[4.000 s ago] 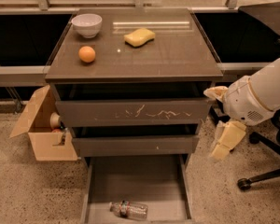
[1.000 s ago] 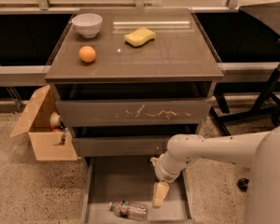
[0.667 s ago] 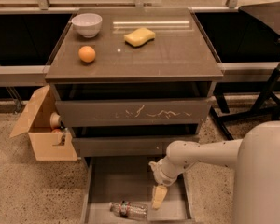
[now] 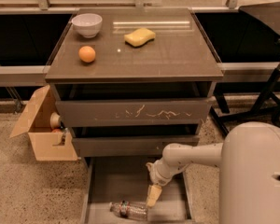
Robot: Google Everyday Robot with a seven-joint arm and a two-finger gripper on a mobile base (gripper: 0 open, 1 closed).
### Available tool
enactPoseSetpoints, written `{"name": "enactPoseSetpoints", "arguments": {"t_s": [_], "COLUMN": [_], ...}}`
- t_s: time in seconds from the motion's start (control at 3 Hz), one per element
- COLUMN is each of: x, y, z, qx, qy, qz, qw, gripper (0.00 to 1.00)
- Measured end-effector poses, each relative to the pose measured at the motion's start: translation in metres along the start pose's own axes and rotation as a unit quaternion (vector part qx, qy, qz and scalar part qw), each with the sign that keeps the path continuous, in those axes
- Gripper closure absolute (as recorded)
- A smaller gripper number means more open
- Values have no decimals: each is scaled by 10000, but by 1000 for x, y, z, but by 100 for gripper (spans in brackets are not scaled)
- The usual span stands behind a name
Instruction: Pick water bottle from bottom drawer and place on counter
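The water bottle [image 4: 128, 209], clear with a dark label band, lies on its side at the front of the open bottom drawer [image 4: 115, 178]. My gripper [image 4: 152, 196] hangs down inside the drawer, just above and to the right of the bottle, close to its right end. The white arm [image 4: 191, 155] reaches in from the right, and its large housing fills the lower right corner. The counter [image 4: 168, 55] is the glossy grey-brown top of the cabinet.
On the counter are a white bowl [image 4: 87, 24], an orange [image 4: 87, 54] and a yellow sponge [image 4: 139, 36]. An open cardboard box [image 4: 39, 129] stands on the floor left of the cabinet. Dark chair legs [image 4: 266, 99] stand at the right.
The arm swung from the right side of the cabinet into the bottom drawer. Over the last second the gripper sank slightly lower and closer to the bottle. The bottle has not moved.
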State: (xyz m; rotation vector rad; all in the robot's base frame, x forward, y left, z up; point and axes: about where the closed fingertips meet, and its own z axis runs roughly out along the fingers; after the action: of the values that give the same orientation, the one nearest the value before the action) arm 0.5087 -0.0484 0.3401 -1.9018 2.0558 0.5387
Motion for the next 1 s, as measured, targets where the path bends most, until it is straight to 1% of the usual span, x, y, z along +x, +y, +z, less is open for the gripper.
{"name": "enactPoseSetpoints", "arguments": {"t_s": [0.33,0.67,1.0], "x": [2,2,-3], "y": [-15,-24,-28], "z": [38,73,106], "qx": [11,2,20], "qy": [-116,-138,-169], "qz": [123,248,317], "qw": [9999,9996,9994], "gripper": [0,0,0]}}
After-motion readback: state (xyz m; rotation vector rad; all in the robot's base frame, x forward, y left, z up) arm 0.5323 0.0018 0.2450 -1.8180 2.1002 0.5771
